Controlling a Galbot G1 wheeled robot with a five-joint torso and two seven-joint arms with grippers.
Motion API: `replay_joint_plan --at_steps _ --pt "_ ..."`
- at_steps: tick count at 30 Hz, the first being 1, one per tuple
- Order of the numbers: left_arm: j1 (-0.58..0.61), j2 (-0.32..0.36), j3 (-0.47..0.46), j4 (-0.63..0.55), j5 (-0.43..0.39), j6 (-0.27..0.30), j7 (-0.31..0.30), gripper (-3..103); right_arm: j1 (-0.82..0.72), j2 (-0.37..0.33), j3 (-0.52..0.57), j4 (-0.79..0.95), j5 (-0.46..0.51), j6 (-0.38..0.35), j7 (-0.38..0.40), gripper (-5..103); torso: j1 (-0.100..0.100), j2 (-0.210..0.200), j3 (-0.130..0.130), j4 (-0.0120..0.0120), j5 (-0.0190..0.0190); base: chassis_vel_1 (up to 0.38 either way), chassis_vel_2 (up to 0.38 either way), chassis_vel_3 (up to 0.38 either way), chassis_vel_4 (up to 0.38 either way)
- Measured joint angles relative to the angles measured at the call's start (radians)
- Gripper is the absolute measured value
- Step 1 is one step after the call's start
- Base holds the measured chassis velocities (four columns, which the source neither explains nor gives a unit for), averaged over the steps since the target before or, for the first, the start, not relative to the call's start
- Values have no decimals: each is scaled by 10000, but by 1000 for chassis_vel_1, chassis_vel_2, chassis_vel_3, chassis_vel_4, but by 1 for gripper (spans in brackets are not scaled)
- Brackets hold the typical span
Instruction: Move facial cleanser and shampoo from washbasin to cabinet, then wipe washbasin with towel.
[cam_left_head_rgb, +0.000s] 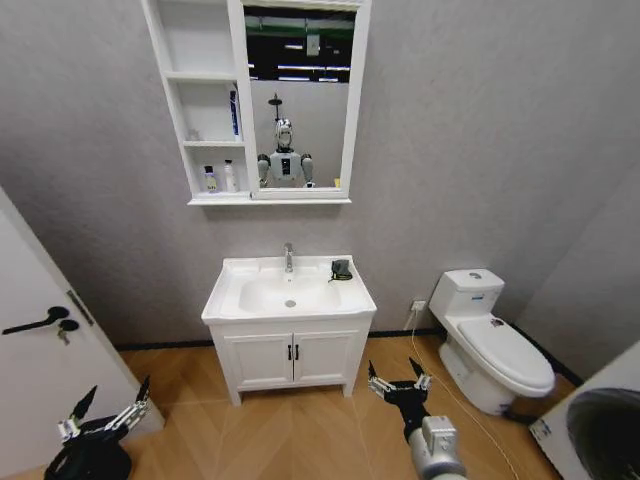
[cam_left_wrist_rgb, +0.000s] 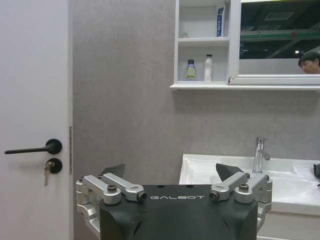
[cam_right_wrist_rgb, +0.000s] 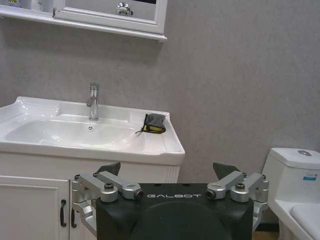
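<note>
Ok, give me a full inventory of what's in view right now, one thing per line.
washbasin: one, white, on a two-door cupboard against the grey wall
tap: one, chrome, at the basin's back edge
towel: one, dark grey, on the basin's right rear corner
cabinet: one, white, on the wall above the basin, with mirror
bottles: two, on the cabinet's bottom shelf
tube: one, blue and white, on the middle shelf
toilet: one, white, right of the basin
door: one, white with black handle, at left
left gripper: open, low at left
right gripper: open, low, before the cupboard
</note>
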Motion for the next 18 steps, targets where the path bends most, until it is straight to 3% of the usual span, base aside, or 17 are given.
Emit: replay_joint_plan --at_steps 5,12,15,18 --pt "0 1 -1 0 0 0 -2 100 25 -7 -5 -62 -5 140 -86 100 -2 2 -1 1 2 356 -350 -361 347" --pt "0 -1 -2 0 0 0 -1 100 -10 45 35 -366 -479 873 -424 100 -9 3 -3 3 6 325 -320 -317 329" --pt "2 -1 -5 0 0 0 -12 100 -60 63 72 -431 -682 986 -450 100 -11 7 -5 10 -2 184 -58 -176 180" --pt "1 -1 1 -1 0 0 -3 100 -139 58 176 -459 -846 1034 -523 100 -11 5 -3 -11 8 14 -4 -143 24"
